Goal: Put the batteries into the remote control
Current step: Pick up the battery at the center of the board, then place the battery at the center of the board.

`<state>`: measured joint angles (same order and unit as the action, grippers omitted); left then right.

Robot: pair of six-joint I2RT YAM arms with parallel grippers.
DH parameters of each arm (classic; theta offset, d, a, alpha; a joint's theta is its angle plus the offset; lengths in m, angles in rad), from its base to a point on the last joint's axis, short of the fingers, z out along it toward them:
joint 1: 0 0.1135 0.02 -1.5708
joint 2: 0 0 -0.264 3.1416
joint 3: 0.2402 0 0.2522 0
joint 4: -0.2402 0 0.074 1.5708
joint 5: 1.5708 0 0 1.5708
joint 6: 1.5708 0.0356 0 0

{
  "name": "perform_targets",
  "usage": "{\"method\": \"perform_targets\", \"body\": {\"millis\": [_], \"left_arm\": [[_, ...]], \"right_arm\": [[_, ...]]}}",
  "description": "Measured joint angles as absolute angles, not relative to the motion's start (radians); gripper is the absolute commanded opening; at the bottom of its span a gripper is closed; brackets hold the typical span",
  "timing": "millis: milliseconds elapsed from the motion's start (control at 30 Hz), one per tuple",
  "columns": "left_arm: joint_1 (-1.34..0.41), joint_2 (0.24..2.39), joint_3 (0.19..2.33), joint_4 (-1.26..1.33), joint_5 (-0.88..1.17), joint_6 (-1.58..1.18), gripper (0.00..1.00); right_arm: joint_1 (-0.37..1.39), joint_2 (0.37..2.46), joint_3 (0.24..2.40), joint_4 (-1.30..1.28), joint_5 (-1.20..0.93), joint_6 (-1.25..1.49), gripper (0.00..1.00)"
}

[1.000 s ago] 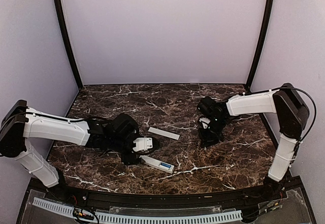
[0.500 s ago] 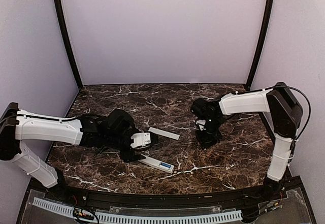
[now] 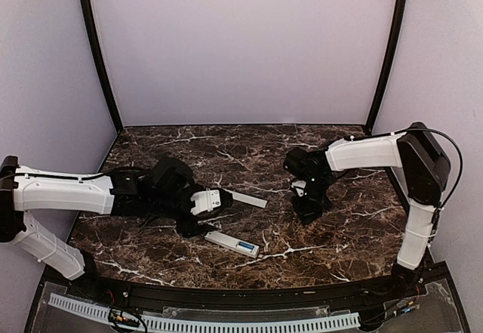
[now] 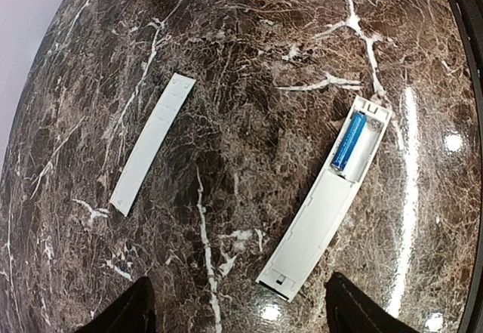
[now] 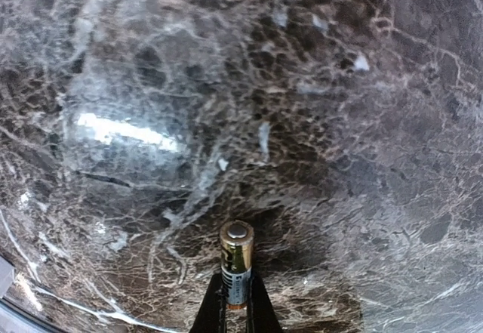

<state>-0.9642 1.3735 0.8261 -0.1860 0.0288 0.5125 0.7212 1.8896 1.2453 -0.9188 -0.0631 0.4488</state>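
Judging from how things lie, the loading is reckoned about half done. The left gripper [image 3: 213, 200] is seen just left of and beyond the remote control [image 3: 232, 243], its jaws spread wide with nothing held between them. The remote control is laid back-up on the marble table [image 3: 347, 235], its recess uncovered; one blue battery [image 4: 349, 142] is already seated there, and the slot beside it is seen bare. The cover strip [image 4: 153, 143] is laid beyond the remote control, apart from it and not yet refitted. Well to the right of the remote control, the right gripper [image 5: 235, 314] is clenched on a second battery [image 5: 236, 263], gripped by one end with its metal cap pointed upward. That battery is judged yet to be carried over and seated, and the cover perhaps pressed back on. A label is borne by the second battery, but its print is too small to be read; no writing can be made out on the remote control or the cover strip.
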Motion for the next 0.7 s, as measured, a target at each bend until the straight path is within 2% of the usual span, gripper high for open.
{"method": "perform_targets", "body": {"millis": [133,267,467,600,700], "left_arm": [[-0.937,1.347,0.826,-0.165,0.017,0.485,0.78],[-0.883,1.295,0.824,-0.116,-0.007,0.450,0.79],[-0.831,1.187,0.796,0.048,0.029,0.408,0.83],[-0.824,1.141,0.773,0.181,0.150,0.398,0.84],[-0.822,1.153,0.775,0.257,0.236,0.394,0.84]], "right_arm": [[0.726,1.835,1.245,-0.879,-0.062,0.375,0.00],[0.730,1.644,1.245,-0.733,-0.096,0.250,0.00],[0.741,1.319,1.213,-0.270,-0.322,-0.008,0.00],[0.744,1.279,1.207,-0.005,-0.510,-0.144,0.00],[0.744,1.301,1.221,0.084,-0.618,-0.212,0.00]]}}
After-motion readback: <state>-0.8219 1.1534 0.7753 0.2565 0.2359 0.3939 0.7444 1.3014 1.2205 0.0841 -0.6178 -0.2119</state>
